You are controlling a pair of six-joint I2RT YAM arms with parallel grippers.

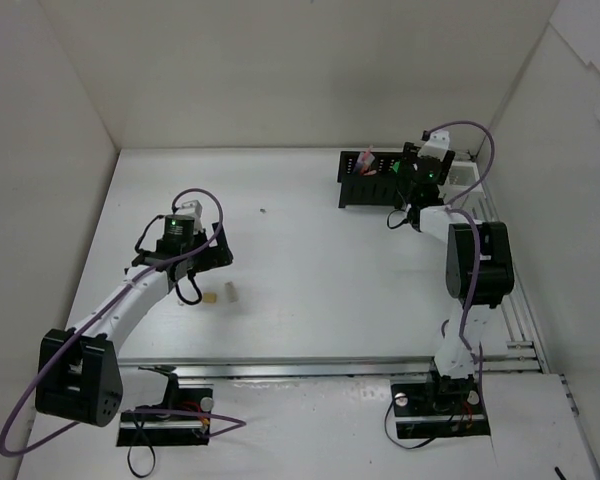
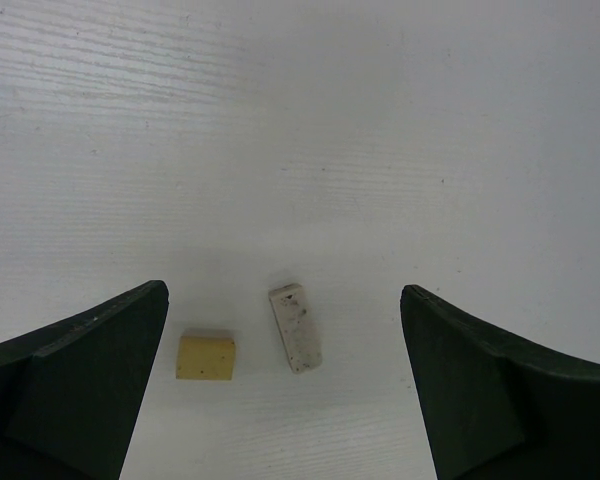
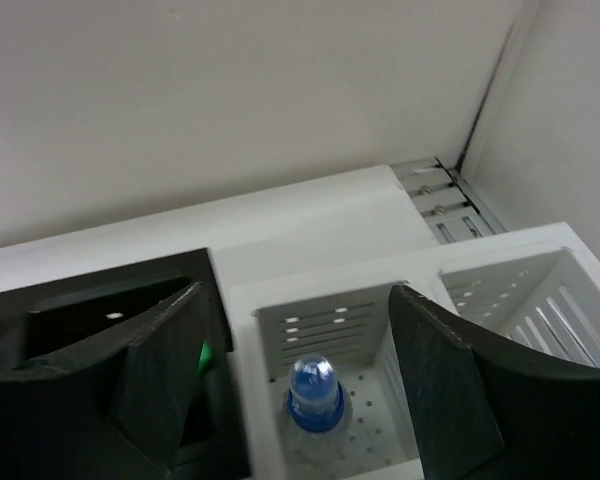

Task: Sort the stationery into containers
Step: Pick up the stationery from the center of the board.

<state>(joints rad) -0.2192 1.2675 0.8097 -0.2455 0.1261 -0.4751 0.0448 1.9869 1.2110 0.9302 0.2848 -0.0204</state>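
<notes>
Left gripper (image 2: 283, 292): fingers spread above the table (image 2: 330, 120). Tan eraser (image 2: 206, 357) and white eraser (image 2: 296, 328) lie on the table between them (close, not touching). Right gripper (image 3: 295, 298): fingers spread over the white bin (image 3: 325, 322) holding the blue-capped bottle (image 3: 314, 392), with the black organiser (image 3: 100, 300) on its left and the second white bin (image 3: 540, 290) on its right.

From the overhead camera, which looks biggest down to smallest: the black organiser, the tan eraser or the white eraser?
Largest: black organiser, by far.
Then white eraser and tan eraser: both are tiny specks in this view, the white one a bit bigger.
</notes>
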